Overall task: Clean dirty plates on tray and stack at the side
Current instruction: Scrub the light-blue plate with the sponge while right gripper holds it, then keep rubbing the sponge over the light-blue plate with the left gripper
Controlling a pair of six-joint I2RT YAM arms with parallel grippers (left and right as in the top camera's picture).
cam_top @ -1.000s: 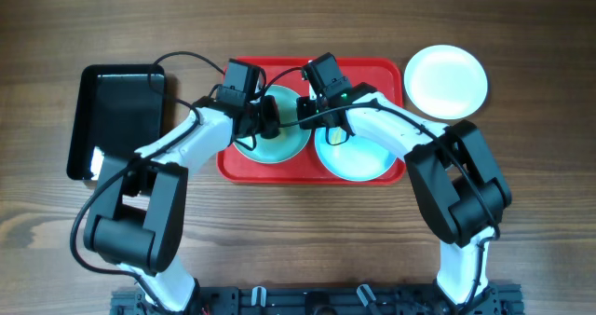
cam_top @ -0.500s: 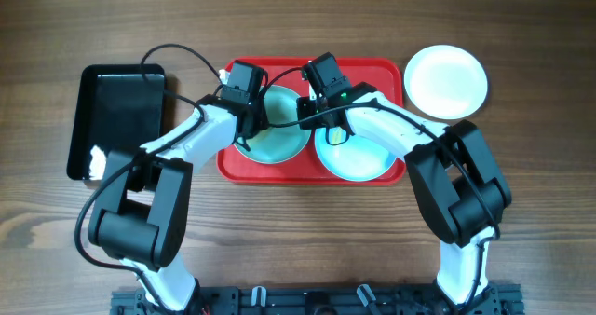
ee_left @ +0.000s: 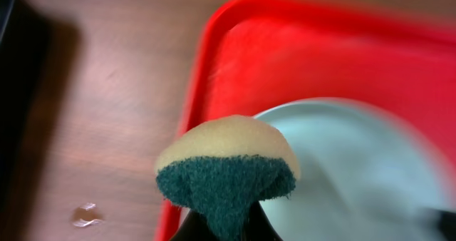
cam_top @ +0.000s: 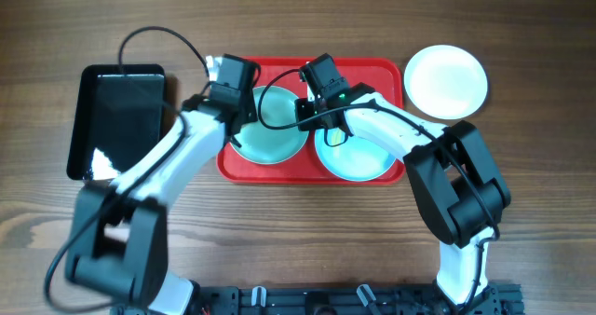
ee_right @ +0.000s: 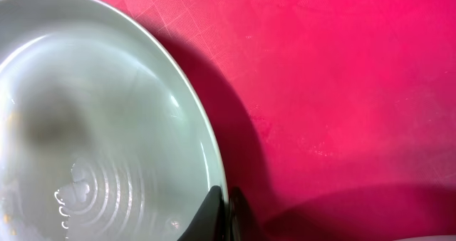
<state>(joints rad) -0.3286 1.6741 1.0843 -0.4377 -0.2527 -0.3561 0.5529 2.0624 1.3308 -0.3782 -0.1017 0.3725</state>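
Left arm has swung out toward 9 o'clock since a second ago, and the right arm hasn't moved. The left gripper (cam_top: 240,115) is clamped on the sponge (ee_left: 226,173), yellow foam over a green scour pad. From the wrist cam the sponge sits over the 9 o'clock rim of the left turquoise plate (cam_top: 277,140), right at the red tray (cam_top: 372,68) edge. The view is blurred, so I can't tell if it's touching.

The right gripper (ee_right: 224,211) has its fingers pinched narrow on the rim of the left turquoise plate at its 2 o'clock side. The rim throws a dark shadow onto the tray, and a few water droplets (ee_right: 71,191) sit inside the plate.

Both turquoise plates lie side by side in the red tray, just about touching. The white plate (cam_top: 447,80) is off the tray on bare wood, just beside the tray's 2 o'clock corner. The black tray (cam_top: 116,119) sits at 9 o'clock of the red one, close by.

The surface is a brown wood-grain table (cam_top: 531,212). One wet spot (ee_left: 85,214) shows on the wood between the two trays.
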